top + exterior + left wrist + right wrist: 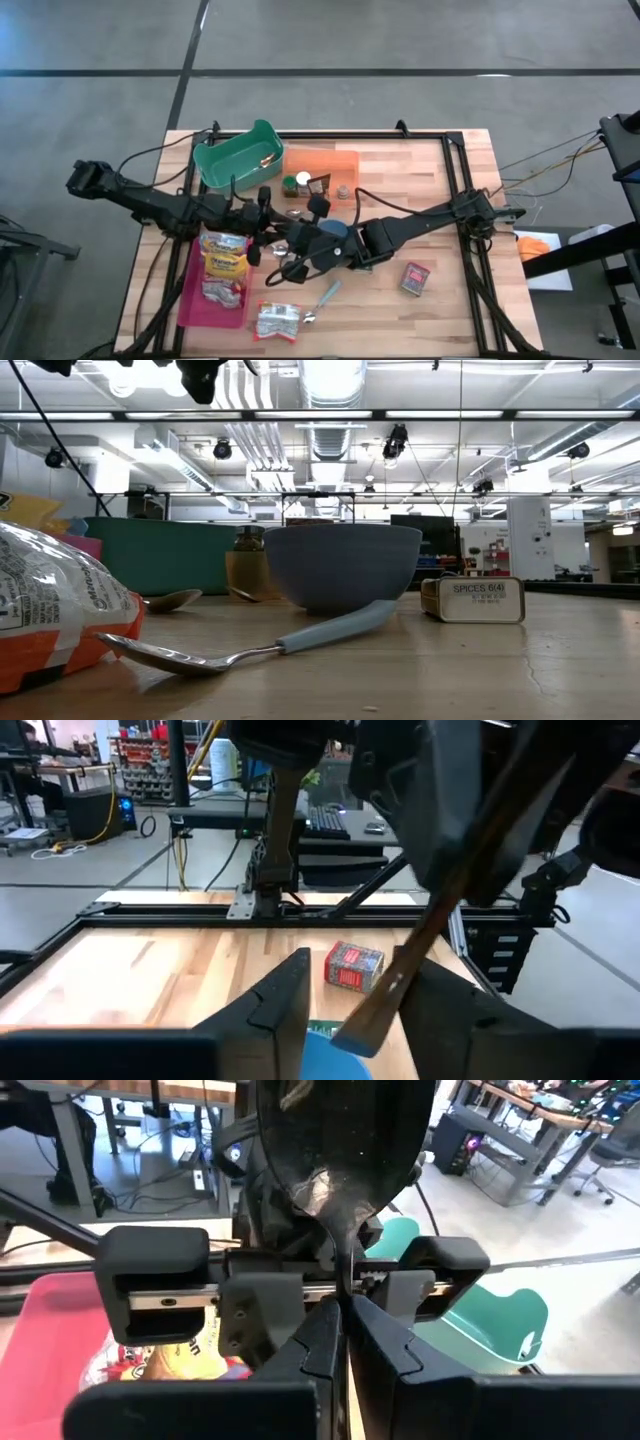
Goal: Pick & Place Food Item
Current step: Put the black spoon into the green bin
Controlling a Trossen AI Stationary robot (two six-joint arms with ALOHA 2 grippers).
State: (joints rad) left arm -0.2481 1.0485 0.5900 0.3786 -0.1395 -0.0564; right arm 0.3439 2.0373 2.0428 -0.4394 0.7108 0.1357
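Over the pale wooden butcher-block table (440,310), I saw the dark metal spoon (335,1150) pinched in my right gripper (345,1315) at centre frame, its jaws closed on the stem above the blue bowl (342,565). The left gripper (350,1000) stood part-open around a wooden handle (440,920). A snack packet beside the pink tray (195,300), lower left, looked unplaced; I judged most work remained.

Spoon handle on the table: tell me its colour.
Light blue; the spoon shows best in the low view, lying before the bowl.

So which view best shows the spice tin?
The low view: the spice tin stands side-on with its label readable. The high view shows it small from above, the left wrist view shows it farther off, and the right wrist view misses it.
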